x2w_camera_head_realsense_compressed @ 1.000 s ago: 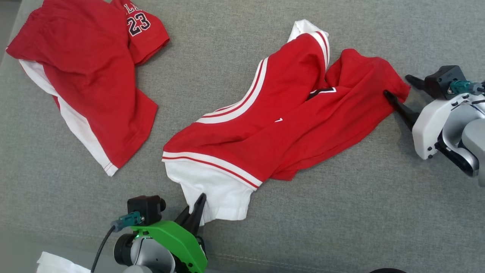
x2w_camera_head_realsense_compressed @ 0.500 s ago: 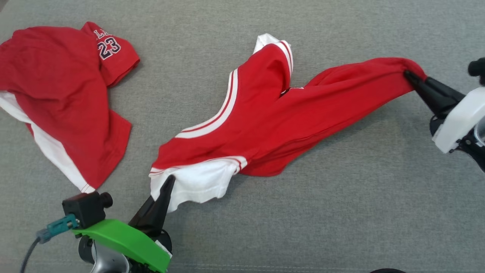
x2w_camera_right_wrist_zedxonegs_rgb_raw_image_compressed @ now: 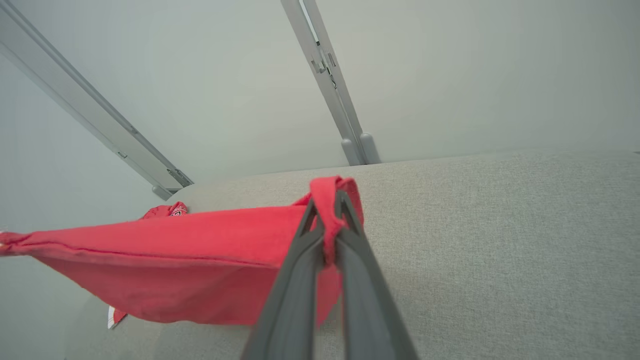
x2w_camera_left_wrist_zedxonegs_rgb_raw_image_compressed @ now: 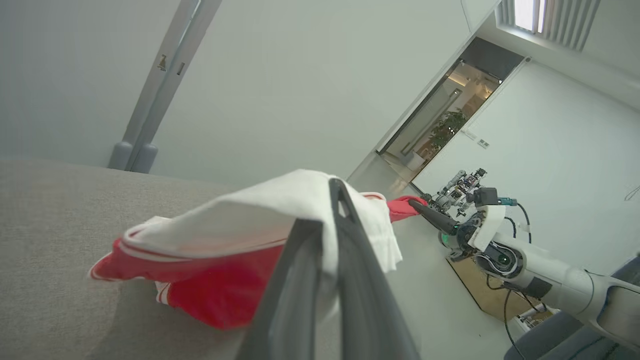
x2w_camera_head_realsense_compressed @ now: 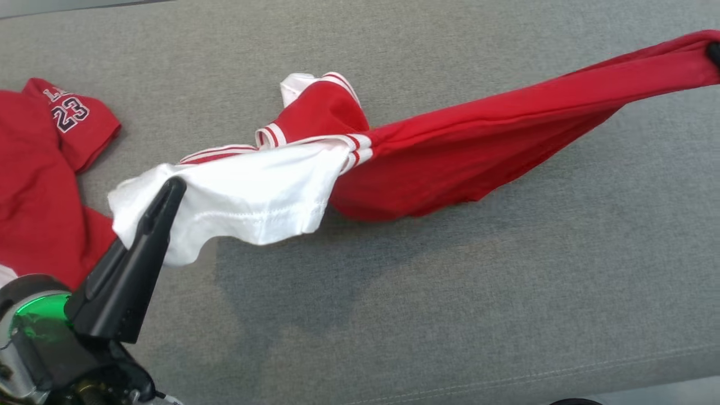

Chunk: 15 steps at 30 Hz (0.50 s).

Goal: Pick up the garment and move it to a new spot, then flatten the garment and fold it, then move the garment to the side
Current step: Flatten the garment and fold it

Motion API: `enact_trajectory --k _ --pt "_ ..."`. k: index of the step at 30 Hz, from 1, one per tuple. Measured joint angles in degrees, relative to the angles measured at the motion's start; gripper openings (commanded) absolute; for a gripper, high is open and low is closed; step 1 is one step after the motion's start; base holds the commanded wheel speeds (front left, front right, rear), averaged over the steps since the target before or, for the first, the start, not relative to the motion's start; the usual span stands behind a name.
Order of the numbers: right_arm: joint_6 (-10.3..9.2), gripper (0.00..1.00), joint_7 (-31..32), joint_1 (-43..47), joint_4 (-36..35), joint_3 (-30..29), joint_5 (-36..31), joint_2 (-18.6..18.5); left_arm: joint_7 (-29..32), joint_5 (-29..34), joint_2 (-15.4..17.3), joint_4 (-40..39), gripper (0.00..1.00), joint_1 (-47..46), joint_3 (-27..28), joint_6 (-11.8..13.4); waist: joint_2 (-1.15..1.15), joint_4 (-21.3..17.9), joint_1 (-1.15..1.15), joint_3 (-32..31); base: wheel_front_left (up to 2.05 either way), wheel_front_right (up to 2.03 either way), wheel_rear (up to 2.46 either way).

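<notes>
Where the left gripper [x2w_camera_head_realsense_compressed: 175, 184] brings its two dark fingers together, a white hem of the garment [x2w_camera_head_realsense_compressed: 450, 146] is pinched between them. The left wrist view shows the white cloth draped over the tips, with no gap between the fingers. Outward from this grip, the white panel hangs clear of the grey fabric surface [x2w_camera_head_realsense_compressed: 450, 315] and casts a shadow beneath it. Beyond the panel lie red-and-white striped bands, bunched into folds, the far end of which rests on the surface. From there a long red span rises away toward the right gripper [x2w_camera_head_realsense_compressed: 714, 53], seen at the frame edge as a dark tip. In the right wrist view that gripper's fingers meet on a red edge of the cloth, which wraps over their tips. The garment hangs stretched between the two grippers. Whether its sagging lower middle touches the surface cannot be judged. On the side of the left gripper away from the right one, just beside it, lies a second red garment [x2w_camera_head_realsense_compressed: 34, 185] bearing the number 23, flat on the surface.
</notes>
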Motion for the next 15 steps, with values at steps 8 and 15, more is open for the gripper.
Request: enact_trajectory --k 8,15 --pt "0.00 0.00 -3.85 0.75 -7.56 -7.12 10.07 -4.55 5.66 -2.34 3.31 -5.57 0.00 -9.12 1.47 4.30 0.00 -3.08 0.00 1.25 0.00 0.00 0.00" --pt "0.00 0.00 -4.16 -2.61 -1.30 -11.07 9.83 -0.12 11.34 -4.58 5.57 7.67 0.00 -28.67 0.00 9.09 0.00 -2.75 0.00 4.80 0.00 0.00 0.00"
